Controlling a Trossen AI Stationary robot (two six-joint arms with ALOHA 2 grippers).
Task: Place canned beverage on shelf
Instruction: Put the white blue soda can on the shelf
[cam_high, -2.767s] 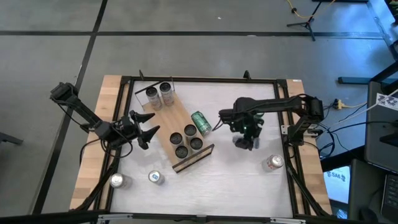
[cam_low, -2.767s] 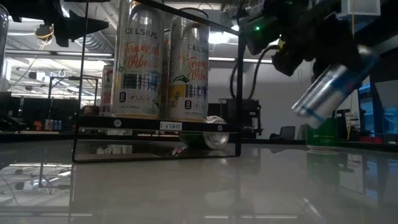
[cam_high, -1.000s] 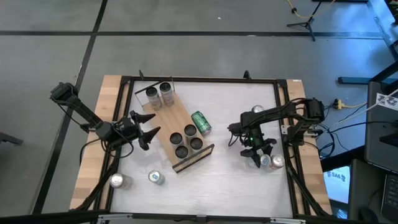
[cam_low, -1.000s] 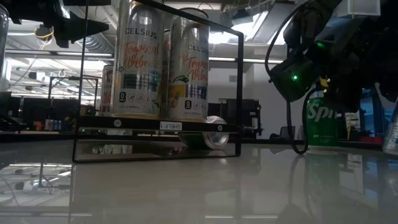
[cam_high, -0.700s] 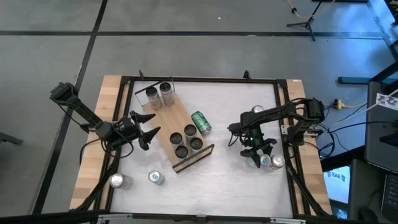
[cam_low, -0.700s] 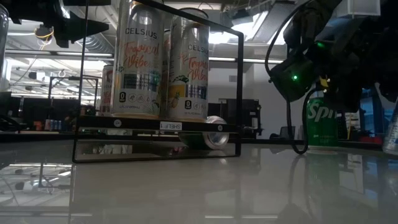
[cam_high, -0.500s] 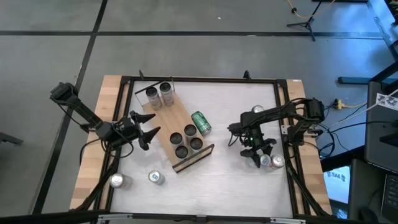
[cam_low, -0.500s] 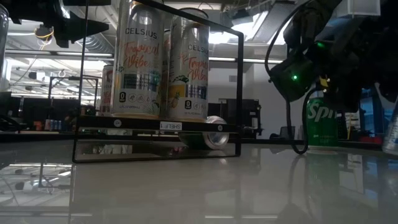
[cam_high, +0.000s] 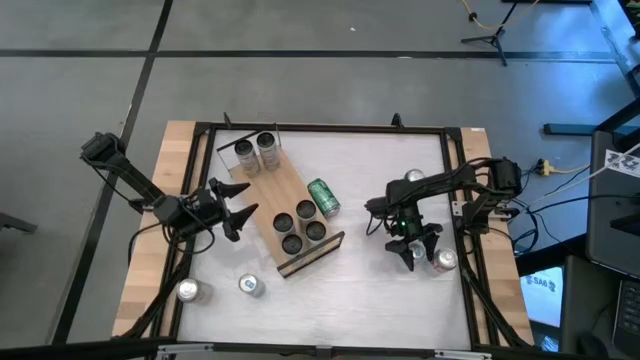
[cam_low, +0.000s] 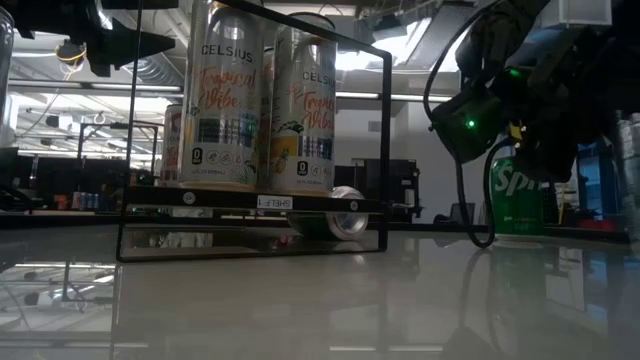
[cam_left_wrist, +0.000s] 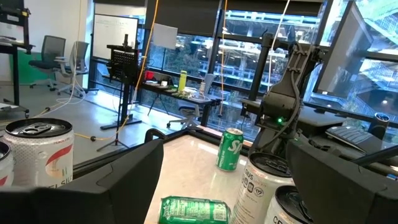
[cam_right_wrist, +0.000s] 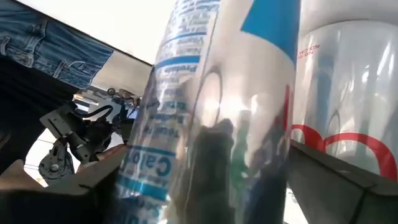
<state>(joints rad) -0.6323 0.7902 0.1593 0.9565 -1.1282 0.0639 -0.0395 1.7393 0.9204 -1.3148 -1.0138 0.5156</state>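
A silver-and-blue can (cam_right_wrist: 217, 112) stands upright on the table at the right, also seen in the low view (cam_low: 628, 170). My right gripper (cam_high: 418, 248) is open, slanting down, with one finger on either side of this can. The shelf (cam_high: 262, 190), a light-wood board, lies slantwise at the table's middle. It carries two cans (cam_high: 255, 150) at its far end and several dark-topped cans (cam_high: 300, 226) at its near end. A green can (cam_high: 322, 197) lies on its side beside the shelf's right edge. My left gripper (cam_high: 235, 210) waits open left of the shelf.
A second silver can with red print (cam_high: 443, 261) stands right beside the can between my right fingers. A green Sprite can (cam_high: 414, 177) stands farther back on the right. Two more cans (cam_high: 187, 291) (cam_high: 250, 285) stand near the front left. A black frame (cam_high: 320, 128) rims the table.
My right gripper has opened and let go of the silver-and-blue can after moving it down to the table. The can, tilted at the low view's right edge a moment ago, now stands upright on the table.
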